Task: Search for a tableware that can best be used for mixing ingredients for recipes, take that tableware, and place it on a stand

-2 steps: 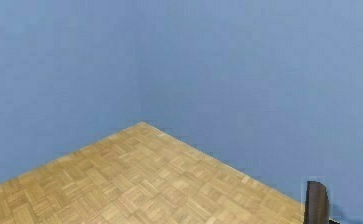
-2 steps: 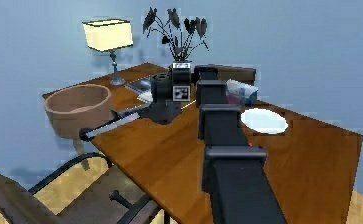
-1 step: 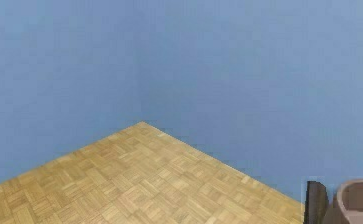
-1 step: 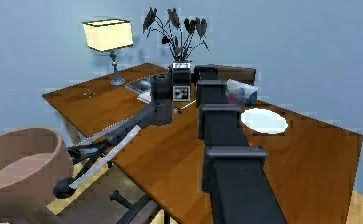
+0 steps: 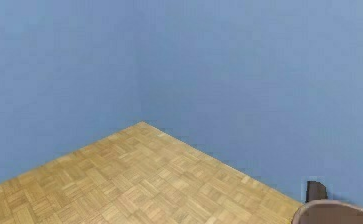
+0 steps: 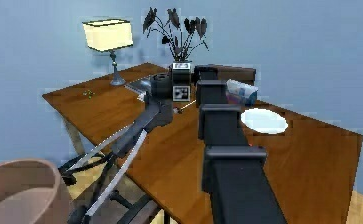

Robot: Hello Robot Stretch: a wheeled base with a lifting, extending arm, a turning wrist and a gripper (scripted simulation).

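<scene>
Arm side view has my arm (image 6: 225, 140) stretched over the table (image 6: 324, 165) and the white dish (image 6: 264, 120), a flat plate, lies there just right of it; whether my gripper (image 6: 145, 92) holds anything, I cannot tell.

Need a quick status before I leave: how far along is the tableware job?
Done: the arm reaches over the wooden table, where a white dish lies. In hand: the claw is at the brown bowl; I cannot tell whether it holds anything. Left: placing the brown bowl on a stand.
</scene>
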